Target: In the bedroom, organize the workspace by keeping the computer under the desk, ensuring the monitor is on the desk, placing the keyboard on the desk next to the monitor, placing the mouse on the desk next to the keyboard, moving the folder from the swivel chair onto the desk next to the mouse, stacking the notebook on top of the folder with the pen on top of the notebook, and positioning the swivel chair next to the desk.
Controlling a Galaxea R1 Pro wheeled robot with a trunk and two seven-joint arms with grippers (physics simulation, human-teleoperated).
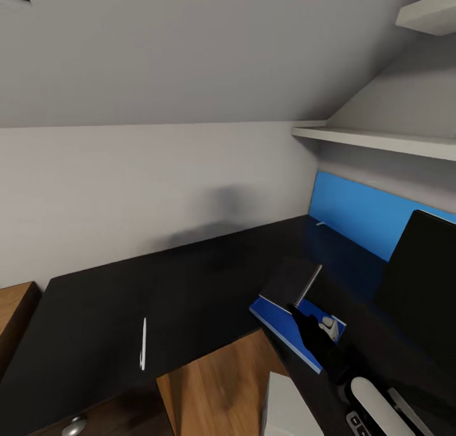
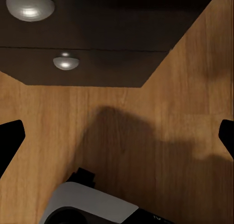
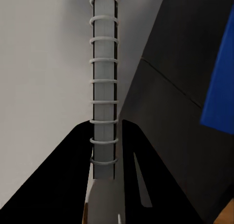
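Observation:
The dark grey notebook (image 1: 290, 282) hangs tilted just over the blue folder (image 1: 286, 334), which lies on the glossy black desk (image 1: 190, 277). My right gripper (image 1: 299, 314) is shut on the notebook's near edge. In the right wrist view the notebook's spiral spine (image 3: 104, 87) runs between the black fingers (image 3: 61, 177), with the folder (image 3: 222, 82) off to one side. The white pen (image 1: 142, 343) lies alone on the desk's left part. The black monitor (image 1: 421, 277) stands at the right. My left gripper (image 2: 117, 138) is open over the wood floor.
A light grey box, probably the computer (image 1: 286, 405), sits low by the desk's inner corner. The black drawer unit (image 2: 73, 63) with silver knobs (image 2: 66, 62) is near my left gripper. White shelves (image 1: 380, 141) and a blue wall panel (image 1: 361, 211) are at the right, wooden shelving (image 1: 14, 312) at the left.

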